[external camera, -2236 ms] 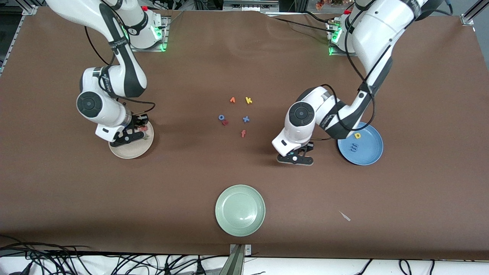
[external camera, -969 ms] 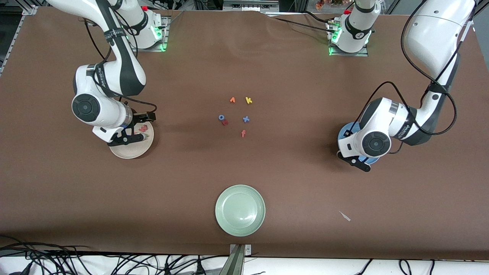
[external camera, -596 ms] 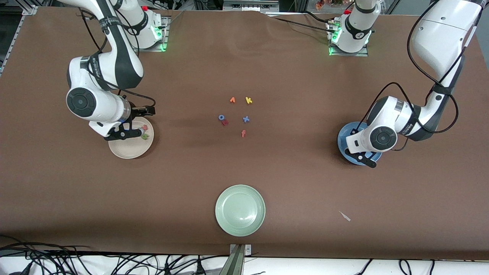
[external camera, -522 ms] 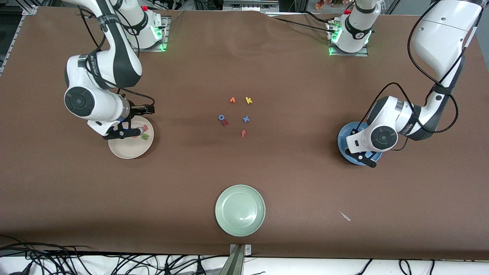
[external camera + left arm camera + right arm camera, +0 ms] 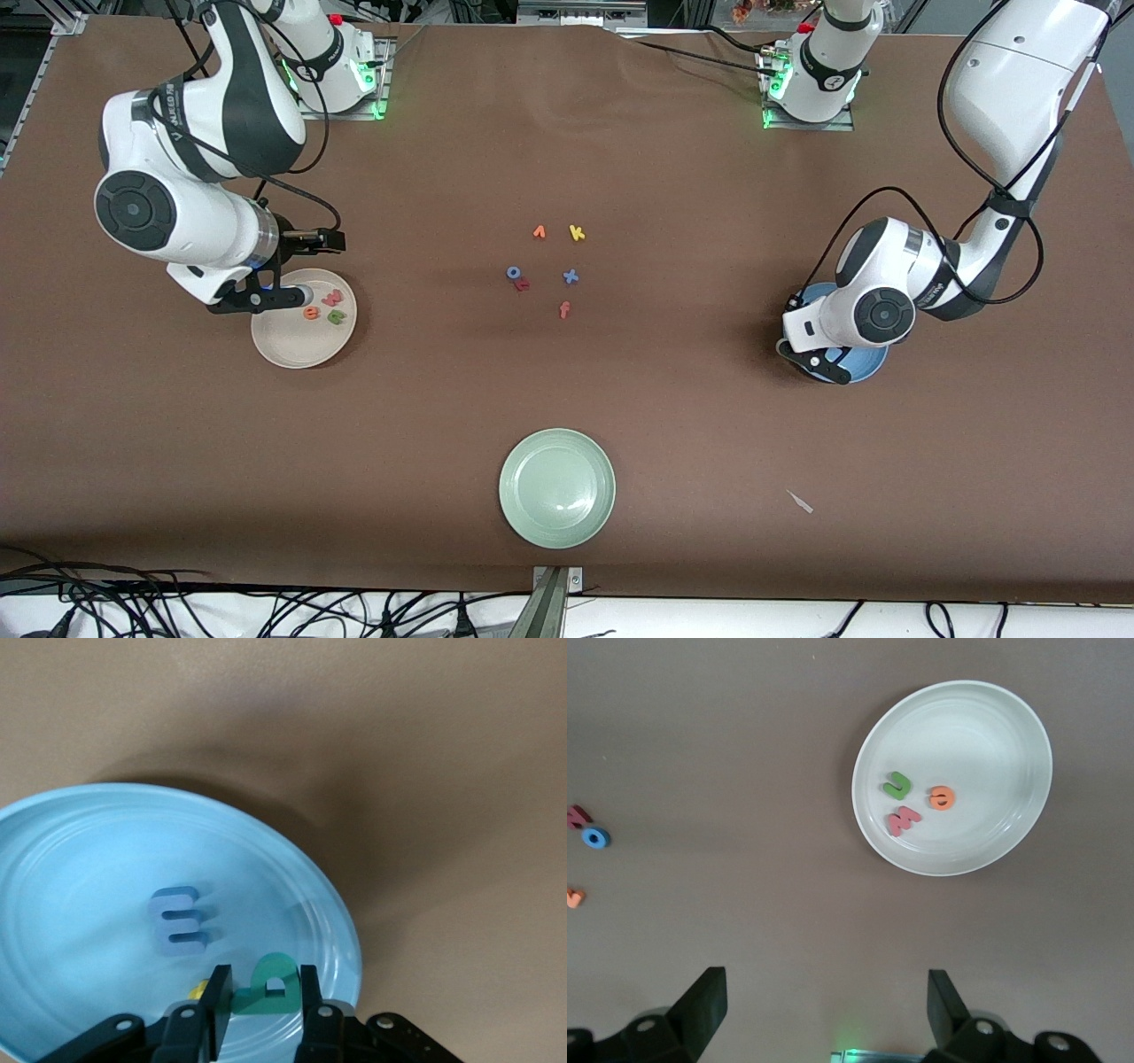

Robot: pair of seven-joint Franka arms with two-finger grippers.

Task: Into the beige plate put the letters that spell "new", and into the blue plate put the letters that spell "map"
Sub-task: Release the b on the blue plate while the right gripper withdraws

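Observation:
The beige plate (image 5: 297, 350) (image 5: 1010, 718) holds the green n (image 5: 336, 316) (image 5: 897, 785), orange e (image 5: 311, 312) (image 5: 942, 797) and pinkish-red w (image 5: 333, 298) (image 5: 903, 820). My right gripper (image 5: 266, 298) (image 5: 824, 1010) hangs open and empty, high up by that plate's rim. My left gripper (image 5: 819, 359) (image 5: 264, 973) is shut on the teal a (image 5: 266, 992), just over the blue plate (image 5: 866, 363) (image 5: 337, 921). In that plate lie the blue m (image 5: 177, 921) and a sliver of the yellow p (image 5: 197, 992). The left wrist hides most of the blue plate in the front view.
Mid-table lie an orange v (image 5: 539, 232), yellow k (image 5: 577, 233), blue o (image 5: 513, 273), a red letter (image 5: 523, 284), blue x (image 5: 570, 276) and red f (image 5: 564, 309). A pale green plate (image 5: 556, 487) sits nearest the front camera, with a white scrap (image 5: 802, 502) toward the left arm's end.
My right arm has risen and drawn back from the beige plate, uncovering its three letters. My left gripper carried the teal a over the blue plate and has shifted slightly above it.

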